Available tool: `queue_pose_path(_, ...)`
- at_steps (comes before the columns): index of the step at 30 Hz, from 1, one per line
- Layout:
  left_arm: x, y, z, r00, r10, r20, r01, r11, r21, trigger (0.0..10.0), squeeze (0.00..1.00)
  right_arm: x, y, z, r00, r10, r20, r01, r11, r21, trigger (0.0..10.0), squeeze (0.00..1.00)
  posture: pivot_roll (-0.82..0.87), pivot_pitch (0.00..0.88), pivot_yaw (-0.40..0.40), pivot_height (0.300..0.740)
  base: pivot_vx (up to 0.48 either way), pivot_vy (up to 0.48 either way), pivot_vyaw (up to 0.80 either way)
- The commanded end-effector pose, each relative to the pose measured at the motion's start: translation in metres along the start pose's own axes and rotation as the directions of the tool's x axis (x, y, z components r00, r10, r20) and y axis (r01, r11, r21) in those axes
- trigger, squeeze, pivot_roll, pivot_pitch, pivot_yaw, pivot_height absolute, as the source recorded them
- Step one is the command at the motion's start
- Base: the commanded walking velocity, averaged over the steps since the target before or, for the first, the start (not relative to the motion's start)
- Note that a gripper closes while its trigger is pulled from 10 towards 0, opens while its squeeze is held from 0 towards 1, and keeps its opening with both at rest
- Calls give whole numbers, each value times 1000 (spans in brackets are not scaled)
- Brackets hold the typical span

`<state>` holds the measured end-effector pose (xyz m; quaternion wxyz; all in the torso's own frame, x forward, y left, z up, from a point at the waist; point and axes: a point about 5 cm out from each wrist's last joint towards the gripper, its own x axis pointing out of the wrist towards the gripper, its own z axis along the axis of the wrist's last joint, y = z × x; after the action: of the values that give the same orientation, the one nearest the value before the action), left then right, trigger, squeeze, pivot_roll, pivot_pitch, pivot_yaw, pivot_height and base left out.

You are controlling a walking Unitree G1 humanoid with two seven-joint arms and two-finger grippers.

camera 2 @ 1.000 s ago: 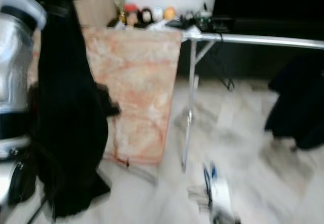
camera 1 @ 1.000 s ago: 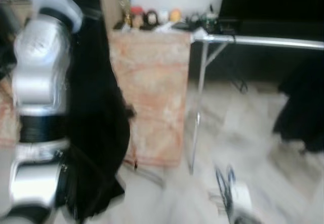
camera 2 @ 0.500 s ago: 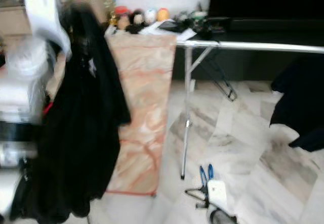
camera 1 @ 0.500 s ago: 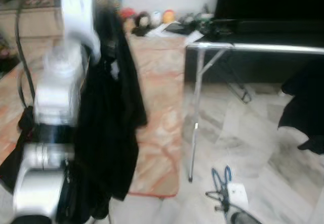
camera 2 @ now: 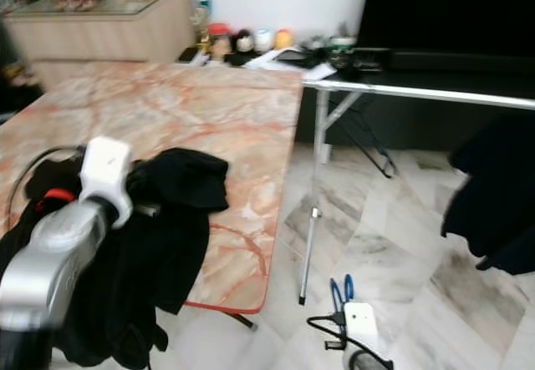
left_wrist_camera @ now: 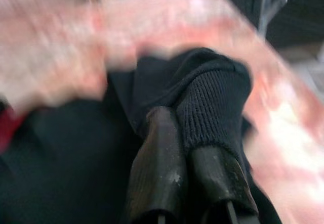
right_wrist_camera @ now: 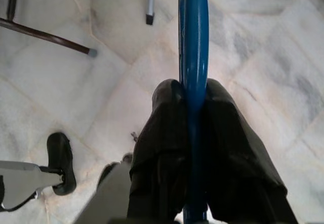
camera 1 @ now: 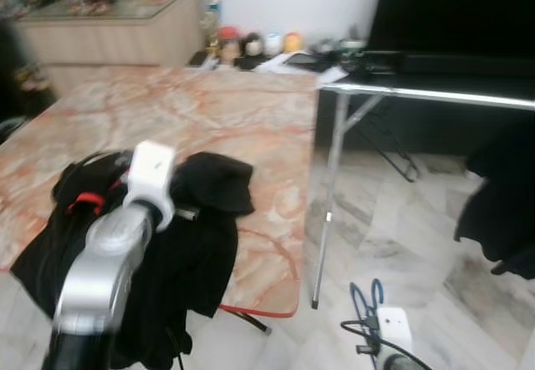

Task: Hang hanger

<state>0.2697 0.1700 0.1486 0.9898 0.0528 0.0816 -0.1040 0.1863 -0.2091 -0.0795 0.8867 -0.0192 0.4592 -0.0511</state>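
Left gripper [left_wrist_camera: 190, 148]: we hold it well above the marble table [camera 1: 251, 119], fingers pressed together and pinching a fold of the black garment [camera 1: 192, 253], whose ribbed knit lies just beyond the tips.
Right gripper [right_wrist_camera: 195, 105]: our two fingers are clamped on the blue hanger [right_wrist_camera: 193, 37], which runs straight out past the tips; below them lies the tiled floor [right_wrist_camera: 263, 67].
Hanger in the head views: the blue loop [camera 1: 365, 295] low down near our right side, above the floor, looks to be the same hanger.
Step in hand: we judge we are at the carrying stage, hanger gripped, garment still held up and being lowered onto the table and draping over its near edge.
Next move: we think the garment must be laid down on the table, while the hanger stays where it is.
Hard to make out: the hanger's hook is cut off; the left wrist view is blurred, so the garment's shape is uncertain; a red strap [camera 1: 84, 203] sits beside our left arm.
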Motion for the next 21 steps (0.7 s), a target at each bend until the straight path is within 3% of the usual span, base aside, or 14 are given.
queue_pose_path(1, -8, -11, 0, 1000, -1, 19, 1, 999, -42, 10000, 0, 1, 1, 3, 1000, 0, 8, 0, 1000, 4, 10000, 0, 1, 0, 41, 740, 0, 0, 0)
queue_pose_path(9, -14, -34, -9, 999, -44, 8, 44, 994, -103, 10000, 0, 0, 1, 1, 1000, 3, 3, -3, 1000, 4, 10000, 0, -14, 0, 46, 740, 0, 0, 0)
queue_pose_path(10, -15, -35, -9, 999, -45, 12, 46, 993, -110, 10000, 1000, 0, 1, 0, 1000, 2, 3, -2, 1000, 5, 10000, 0, -14, 0, 47, 740, 0, 0, 0)
queue_pose_path(14, -18, -38, -9, 999, -47, 24, 50, 992, -117, 10000, 1000, 0, 1, -1, 1000, -1, 1, 1, 1000, 6, 10000, 0, -15, 0, 52, 740, 0, 0, 0)
queue_pose_path(18, -25, -39, -8, 992, -125, 30, 127, 990, -64, 10000, 1000, 0, 1, -2, 1000, -2, -2, 2, 1000, 9, 10000, 0, -15, 0, 55, 740, 0, 0, 0)
queue_pose_path(21, -31, -36, -7, 990, -138, 39, 141, 988, -66, 10000, 1000, 0, 1, -2, 1000, -3, -1, 3, 1000, 11, 10000, 0, -15, 0, 58, 740, 0, 0, 0)
